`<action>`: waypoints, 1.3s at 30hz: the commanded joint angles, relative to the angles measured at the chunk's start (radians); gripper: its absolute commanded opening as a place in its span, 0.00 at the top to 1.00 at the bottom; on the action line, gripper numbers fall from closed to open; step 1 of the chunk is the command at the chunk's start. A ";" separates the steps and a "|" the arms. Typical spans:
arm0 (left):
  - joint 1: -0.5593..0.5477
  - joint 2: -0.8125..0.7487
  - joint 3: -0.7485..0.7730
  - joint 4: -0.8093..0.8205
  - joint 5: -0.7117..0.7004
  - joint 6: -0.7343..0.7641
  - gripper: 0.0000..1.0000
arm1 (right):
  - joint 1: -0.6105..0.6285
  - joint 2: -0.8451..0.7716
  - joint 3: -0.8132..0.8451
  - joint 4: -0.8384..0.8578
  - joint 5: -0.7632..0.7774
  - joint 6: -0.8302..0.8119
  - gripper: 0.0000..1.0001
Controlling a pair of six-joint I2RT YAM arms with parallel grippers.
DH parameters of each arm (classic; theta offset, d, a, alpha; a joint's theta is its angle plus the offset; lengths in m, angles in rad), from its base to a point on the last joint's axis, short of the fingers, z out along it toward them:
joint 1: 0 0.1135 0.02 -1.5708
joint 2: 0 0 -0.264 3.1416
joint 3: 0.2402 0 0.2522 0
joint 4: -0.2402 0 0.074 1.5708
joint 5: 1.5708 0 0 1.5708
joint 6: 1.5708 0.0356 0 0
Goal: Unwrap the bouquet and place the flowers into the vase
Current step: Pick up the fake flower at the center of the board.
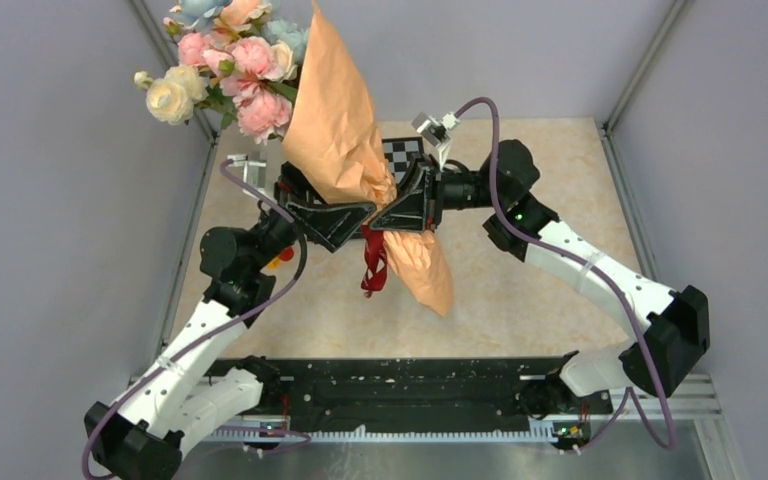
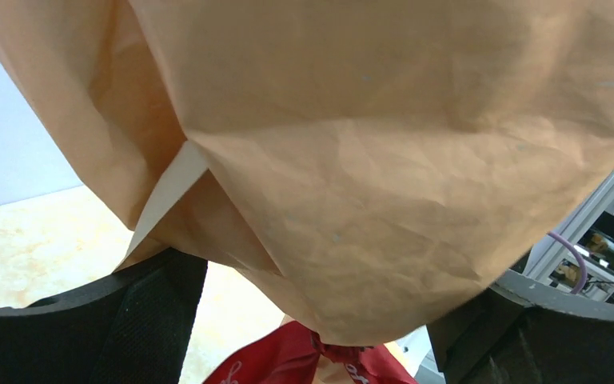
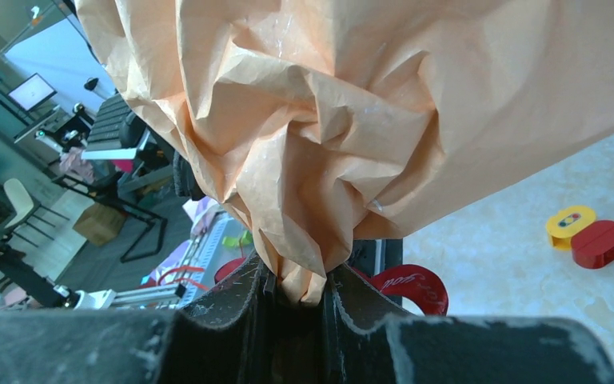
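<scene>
The bouquet is up in the air over the middle of the surface, tilted, its wide paper mouth pointing at the far left corner and its narrow tail dropping toward the near edge. The right fingers are clamped hard on the pinched waist of the peach paper; the wrist view shows the crumpled neck squeezed between them. The left fingers are spread wide from the other side, with paper bulging between them and nothing squeezed. The dark red ribbon dangles loose below the waist. Behind the paper, a corner of the chessboard peeks out toward the far edge. Up at the far left corner sits a cluster of cream, pink and peach roses, just beside the paper's mouth.
</scene>
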 commanded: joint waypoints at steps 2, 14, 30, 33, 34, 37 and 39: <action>-0.002 0.030 0.013 0.094 0.009 -0.049 0.01 | 0.034 -0.009 0.077 0.082 -0.078 0.017 1.00; -0.002 0.020 -0.022 0.173 0.008 -0.081 0.45 | 0.037 -0.024 0.065 -0.074 -0.015 -0.094 0.94; -0.015 -0.031 0.134 -0.586 -0.211 0.474 0.86 | 0.013 -0.227 -0.043 -0.398 0.568 -0.336 0.07; -0.022 -0.011 0.181 -0.688 -0.239 0.546 0.88 | -0.002 -0.260 -0.052 -0.498 0.739 -0.339 0.06; -0.041 0.001 0.203 -0.738 -0.282 0.583 0.89 | -0.018 -0.266 -0.045 -0.550 0.826 -0.325 0.06; -0.109 0.052 0.249 -0.868 -0.436 0.710 0.91 | -0.120 -0.286 -0.050 -0.704 1.044 -0.232 0.06; -0.156 0.089 0.268 -0.929 -0.538 0.765 0.92 | -0.247 -0.323 -0.104 -0.748 1.078 -0.165 0.07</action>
